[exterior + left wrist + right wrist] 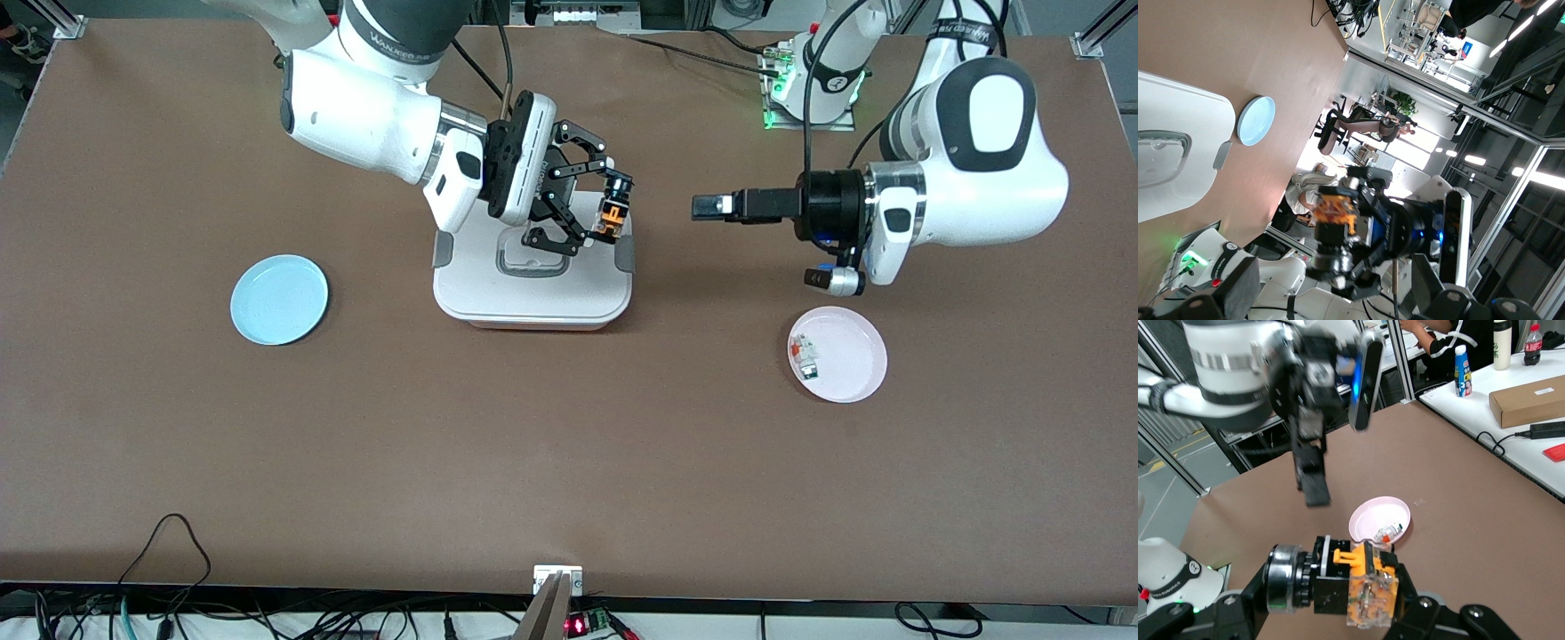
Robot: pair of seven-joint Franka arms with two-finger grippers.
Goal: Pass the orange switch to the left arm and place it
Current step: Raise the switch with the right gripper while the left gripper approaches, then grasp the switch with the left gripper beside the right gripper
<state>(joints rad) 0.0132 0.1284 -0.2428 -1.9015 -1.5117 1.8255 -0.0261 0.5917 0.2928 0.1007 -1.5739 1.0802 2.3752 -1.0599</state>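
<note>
My right gripper (pixel 597 213) is shut on the orange switch (pixel 613 213), a small part with an orange body and a round black end. It holds the switch in the air over the white lidded box (pixel 533 293), at the edge toward the left arm's end. The right wrist view shows the switch (pixel 1365 587) clamped between the black fingers. My left gripper (pixel 704 206) hangs level over bare table between the box and a pink plate, pointing at the switch and apart from it. It also shows in the right wrist view (pixel 1317 495). The left wrist view shows the held switch (pixel 1335 213).
A pink plate (pixel 853 369) at the left arm's end holds a small red-white-green piece (pixel 805 356). A light blue plate (pixel 279 300) lies at the right arm's end. The box also shows in the left wrist view (pixel 1178 153).
</note>
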